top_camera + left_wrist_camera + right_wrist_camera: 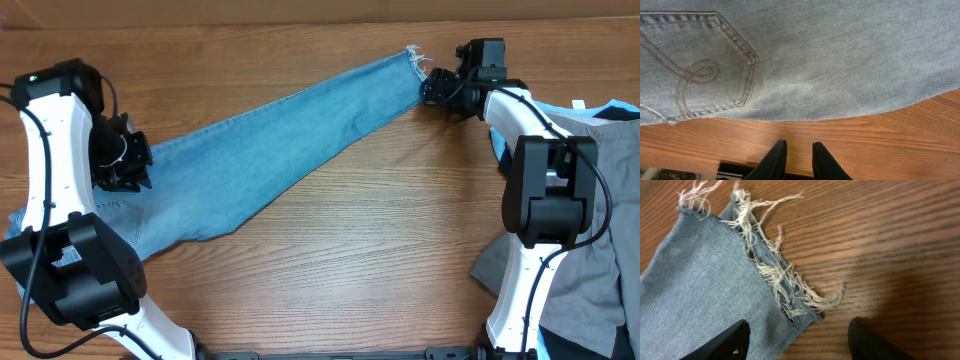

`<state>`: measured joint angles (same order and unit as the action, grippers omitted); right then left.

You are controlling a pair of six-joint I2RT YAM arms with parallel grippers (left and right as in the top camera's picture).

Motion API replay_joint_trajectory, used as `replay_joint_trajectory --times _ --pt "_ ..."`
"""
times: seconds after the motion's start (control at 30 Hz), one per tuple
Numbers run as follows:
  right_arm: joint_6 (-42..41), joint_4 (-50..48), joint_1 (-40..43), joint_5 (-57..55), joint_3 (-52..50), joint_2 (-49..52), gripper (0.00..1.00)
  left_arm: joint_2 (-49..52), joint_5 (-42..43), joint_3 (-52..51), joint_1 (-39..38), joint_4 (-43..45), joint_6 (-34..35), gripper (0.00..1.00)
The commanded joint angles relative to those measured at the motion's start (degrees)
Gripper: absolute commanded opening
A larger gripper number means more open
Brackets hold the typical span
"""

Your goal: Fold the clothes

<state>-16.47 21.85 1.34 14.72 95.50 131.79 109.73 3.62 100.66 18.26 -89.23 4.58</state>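
— Where do the jeans lie?

— The light-blue jeans are flat on the wooden surface. They run slantwise from the lower left of the overhead frame up to the upper middle, where the frayed hem ends.

— And the left gripper?

— The left gripper is above the denim, at the waist end on the left of the overhead frame. Its fingers stand a narrow gap apart with nothing between them, so it is released. In its wrist view a stitched back pocket with a looping seam fills the upper left.

— The right one?

— The right gripper is at the hem end, right of centre at the top of the overhead frame. It is spread wide. One finger is over the denim at the lower left of its wrist view and the other over bare wood at the lower right. The hem's corner lies between them. It grasps nothing, and I cannot tell whether a finger touches the cloth.

— Other clothes?

— Grey trousers are heaped at the lower right of the overhead frame, partly under the right arm. A pale-blue piece shows at the right edge above them. Both are apart from the jeans.
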Motion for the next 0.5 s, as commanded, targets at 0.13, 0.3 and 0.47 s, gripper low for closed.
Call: replay_joint_trajectory --times 0.13,0.3,0.47 --pt "-0.04 -0.87 -3.02 0.83 -0.04 4.55 0.54 -1.03 0.44 1.29 0.48 -0.24 1.25 0.21" --pt "-0.22 -2.05 -3.26 0.83 0.31 4.61 0.14 -1.03 0.44 1.29 0.48 -0.17 1.25 0.21" --pt "-0.22 4.28 -0.44 0.81 2.86 2.58 0.04 -1.03 0.42 1.29 0.48 -0.11 1.18 0.21"
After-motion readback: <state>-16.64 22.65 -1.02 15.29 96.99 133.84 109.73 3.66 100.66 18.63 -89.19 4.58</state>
